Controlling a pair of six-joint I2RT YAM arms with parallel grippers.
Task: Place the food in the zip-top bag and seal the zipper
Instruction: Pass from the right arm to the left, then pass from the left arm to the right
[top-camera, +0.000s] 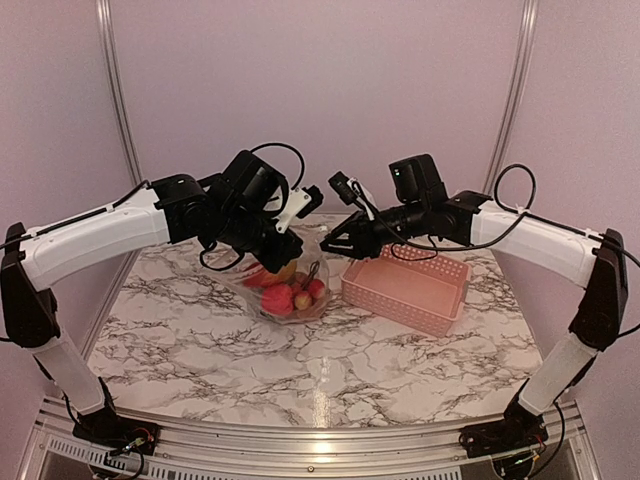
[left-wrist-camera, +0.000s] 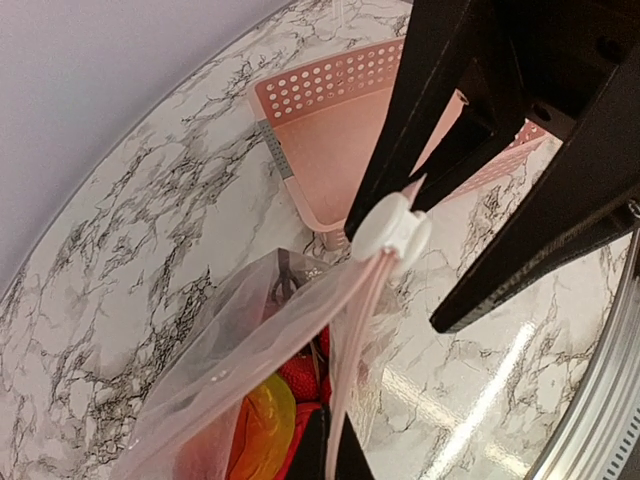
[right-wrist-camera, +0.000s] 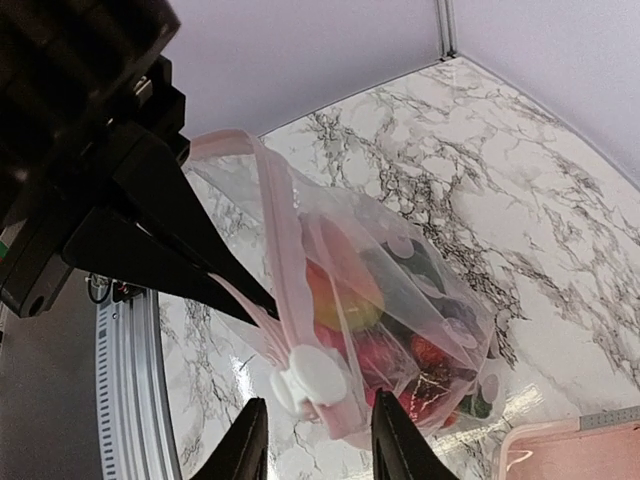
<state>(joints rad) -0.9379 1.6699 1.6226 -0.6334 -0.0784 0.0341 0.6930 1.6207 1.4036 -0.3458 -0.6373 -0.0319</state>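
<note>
Left pincer (right-wrist-camera: 262, 298) clamps the zipper (right-wrist-camera: 283, 240); right pincer (right-wrist-camera: 318, 420) gapes around its slider (right-wrist-camera: 312, 378). A missed pinch could leave the zip-top bag (right-wrist-camera: 440, 300) unsealed.

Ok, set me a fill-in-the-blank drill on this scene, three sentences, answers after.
1. The food lies ____ the zip-top bag.
2. The slotted basket beside the bag is ____ in colour.
3. The zipper's white slider sits between the fingers of the ____ arm's gripper.

Missing words: inside; pink; right.
</note>
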